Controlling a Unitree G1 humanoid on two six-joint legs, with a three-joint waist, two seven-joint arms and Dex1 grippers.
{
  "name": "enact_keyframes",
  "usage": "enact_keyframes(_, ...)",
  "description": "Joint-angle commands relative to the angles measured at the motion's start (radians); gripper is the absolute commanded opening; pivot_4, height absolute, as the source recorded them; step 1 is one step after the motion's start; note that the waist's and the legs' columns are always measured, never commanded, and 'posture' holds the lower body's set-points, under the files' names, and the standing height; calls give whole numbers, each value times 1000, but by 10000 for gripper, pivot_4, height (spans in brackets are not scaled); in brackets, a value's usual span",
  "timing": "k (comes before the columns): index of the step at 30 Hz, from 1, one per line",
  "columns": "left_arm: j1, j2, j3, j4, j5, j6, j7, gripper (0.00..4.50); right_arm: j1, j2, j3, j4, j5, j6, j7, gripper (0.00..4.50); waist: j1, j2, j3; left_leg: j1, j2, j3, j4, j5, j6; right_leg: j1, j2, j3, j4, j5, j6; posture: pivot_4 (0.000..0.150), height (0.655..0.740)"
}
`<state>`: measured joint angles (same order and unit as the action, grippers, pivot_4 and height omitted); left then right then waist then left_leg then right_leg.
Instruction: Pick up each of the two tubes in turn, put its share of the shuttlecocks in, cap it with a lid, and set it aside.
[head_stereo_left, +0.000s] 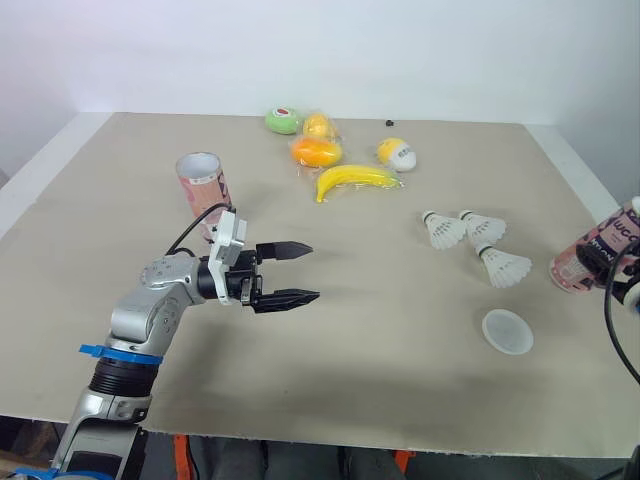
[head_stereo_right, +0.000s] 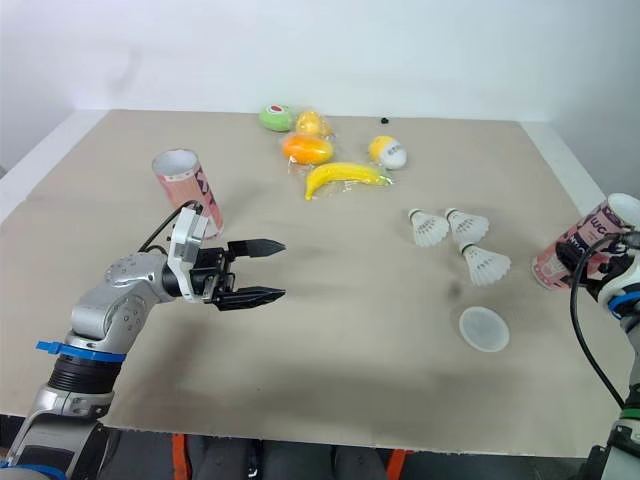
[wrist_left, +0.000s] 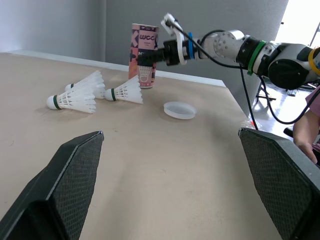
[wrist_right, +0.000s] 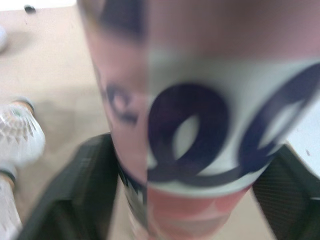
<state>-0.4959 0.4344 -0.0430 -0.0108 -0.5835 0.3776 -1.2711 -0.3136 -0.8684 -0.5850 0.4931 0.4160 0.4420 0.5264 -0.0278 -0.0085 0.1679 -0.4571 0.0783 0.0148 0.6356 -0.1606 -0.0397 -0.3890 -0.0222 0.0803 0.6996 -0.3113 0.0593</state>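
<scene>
The pink shuttlecock tube (head_stereo_right: 585, 248) is at the table's right edge, with the right gripper's fingers opening around its lower body. It stands upright on the table, its top capped with a white lid.

Three shuttlecocks (head_stereo_right: 465, 238) lie in a loose cluster near the capped tube, toward the table's middle, and the nearest one lies close beside it. A translucent lid (head_stereo_right: 484, 328) rests flat on the robot's side of that cluster, also near the tube. The left gripper (head_stereo_right: 283, 268) hovers well apart from the tube with its fingers spread and empty. The second tube (head_stereo_right: 185, 185) stands upright farther off beyond it. A banana (head_stereo_right: 345, 178) and other fruit lie across the table from the capped tube, out of the working area.

The step looks like releasing the first tube, filled and capped, after setting it aside. To do it well:
- Open the fingers wide without dragging on the cardboard wall.
- Leave the base flat on the table and back the gripper away from the tube.
- Let the left gripper stay clear of it.
- Keep the tube steady and its lid undisturbed during release.
</scene>
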Motion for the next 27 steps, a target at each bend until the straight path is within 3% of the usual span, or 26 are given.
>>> enact_keyframes(1,-27,-5,1,-35,-23,4,1,45000,29,-34,5,-31,-13,12,28,44255,0,0,0,0,0,0,0,0,0,0,0,0,0,0,0,1500,6917)
enact_keyframes(9,-37,-5,-2,-27,-26,11,-9,45000,134,-56,40,-74,-41,39,91,44255,1,0,0,0,0,0,0,0,0,0,0,0,0,0,0,1500,6917)
enact_keyframes(15,-2,18,21,-39,-34,43,12,45000,319,-89,3,-205,-35,91,181,44255,3,0,0,1,0,0,0,0,0,1,0,0,0,-1,2,1500,6917)
enact_keyframes(17,41,41,46,-37,-33,47,25,45000,407,-85,-54,-338,1,107,228,44255,3,1,-1,1,0,-1,0,0,0,1,0,0,0,-2,3,1500,6917)
enact_keyframes(21,164,43,156,-38,-83,90,132,45000,496,-31,-159,-760,226,176,332,44255,-16,3,-1,3,1,0,-2,0,0,1,1,1,0,-4,6,1500,6917)
enact_keyframes(27,330,8,287,-53,-103,42,265,45000,412,32,-31,-1114,467,268,246,44255,-16,-9,3,8,4,-2,0,1,-1,7,3,-1,0,-1,4,1500,6917)
